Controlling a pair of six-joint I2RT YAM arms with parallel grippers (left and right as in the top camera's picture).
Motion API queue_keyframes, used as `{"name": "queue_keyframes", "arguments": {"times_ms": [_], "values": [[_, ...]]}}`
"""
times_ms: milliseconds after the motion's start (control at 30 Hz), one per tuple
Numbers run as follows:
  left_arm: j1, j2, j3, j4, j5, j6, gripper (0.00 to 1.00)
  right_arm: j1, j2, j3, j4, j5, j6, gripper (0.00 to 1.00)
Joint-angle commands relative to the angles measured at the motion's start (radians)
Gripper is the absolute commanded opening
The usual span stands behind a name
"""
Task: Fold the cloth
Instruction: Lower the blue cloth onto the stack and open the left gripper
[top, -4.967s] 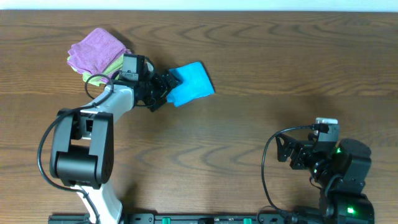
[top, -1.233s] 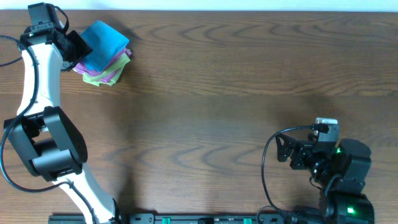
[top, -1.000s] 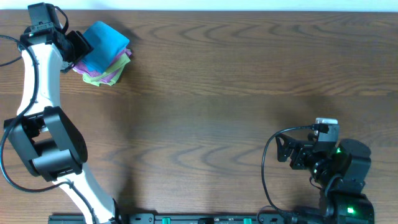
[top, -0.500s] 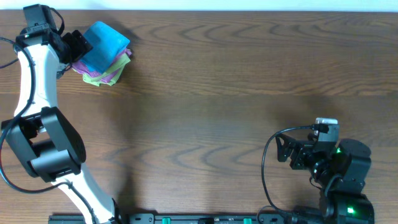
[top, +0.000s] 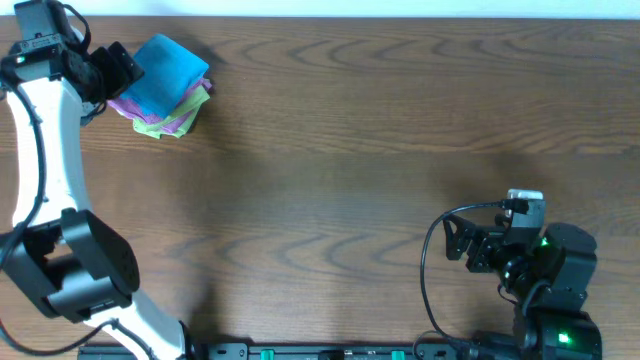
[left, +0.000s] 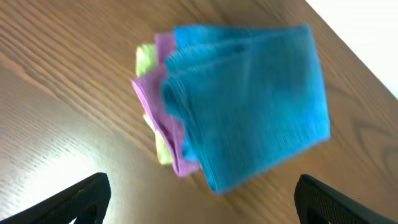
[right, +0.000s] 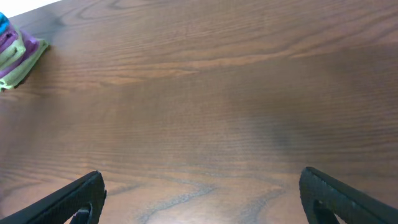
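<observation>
Cloth (top: 170, 72) judged light, soft and limp; best pinched at a free corner or along the folded edge. It was plain sky-blue, folded, resting on the purple cloth (left: 152, 102) and green cloth (left: 144, 57) at the table's (top: 350, 150) far-left corner. Left claw (left: 202, 202) and right claw (top: 465, 245) both gaped wide, holding nothing.

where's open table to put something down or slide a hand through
The middle of the table is bare, from the blue cloth across to the right tool, as is the far right corner. Crowded only at far left: the blue cloth sits on the purple cloth and green cloth, with the open left tool beside it.
</observation>
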Motion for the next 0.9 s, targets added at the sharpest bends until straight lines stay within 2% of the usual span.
{"name": "queue_keyframes", "arguments": {"times_ms": [0, 233, 333, 633, 867], "values": [[-0.027, -0.028, 0.024, -0.034, 0.055, 0.068, 0.95, -0.010, -0.005, -0.003, -0.001, -0.007, 0.011, 0.99], [-0.079, -0.046, 0.024, -0.081, 0.128, 0.065, 0.96, -0.010, -0.005, -0.003, -0.001, -0.007, 0.011, 0.99], [-0.093, -0.046, 0.024, -0.078, 0.219, 0.060, 0.95, -0.010, -0.005, -0.003, -0.001, -0.007, 0.011, 0.99], [-0.106, -0.068, 0.024, -0.202, 0.191, 0.099, 0.95, -0.010, -0.005, -0.003, -0.001, -0.007, 0.011, 0.99], [-0.141, -0.205, 0.022, -0.321, 0.125, 0.154, 0.95, -0.010, -0.005, -0.003, -0.001, -0.007, 0.011, 0.99]]}}
